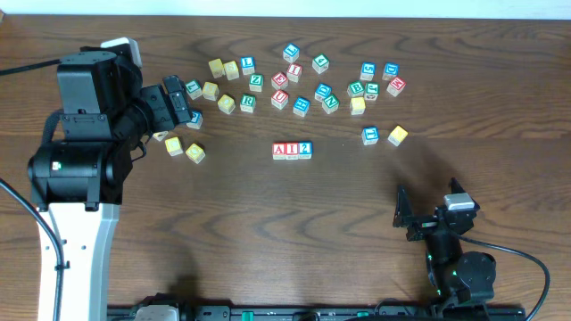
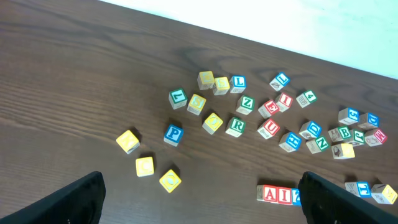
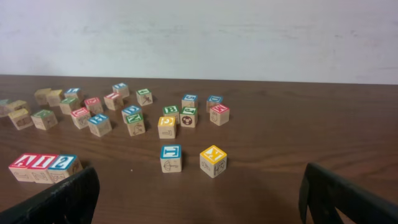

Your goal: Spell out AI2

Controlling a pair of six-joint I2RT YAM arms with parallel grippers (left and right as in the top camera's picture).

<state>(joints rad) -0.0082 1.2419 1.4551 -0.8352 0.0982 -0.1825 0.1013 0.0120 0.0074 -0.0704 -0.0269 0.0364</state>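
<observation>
Three white-faced cubes stand side by side in a row at the table's middle: the red A (image 1: 279, 151), the red I (image 1: 293, 151) and the blue 2 (image 1: 305, 150), reading AI2. The left wrist view shows A (image 2: 270, 194) and I (image 2: 284, 195), with the 2 partly behind a finger (image 2: 348, 199). In the right wrist view the row is at the lower left, A (image 3: 23, 163), I (image 3: 43, 163), 2 (image 3: 63, 163). My left gripper (image 1: 183, 105) hovers open at the far left, holding nothing. My right gripper (image 1: 426, 207) stands open near the front right, also holding nothing.
Several other letter cubes lie scattered across the back of the table (image 1: 294, 76). Yellow cubes (image 1: 173, 145) (image 1: 194, 152) sit beside the left gripper. A blue T cube (image 1: 370, 135) and a yellow cube (image 1: 398, 135) stand right of the row.
</observation>
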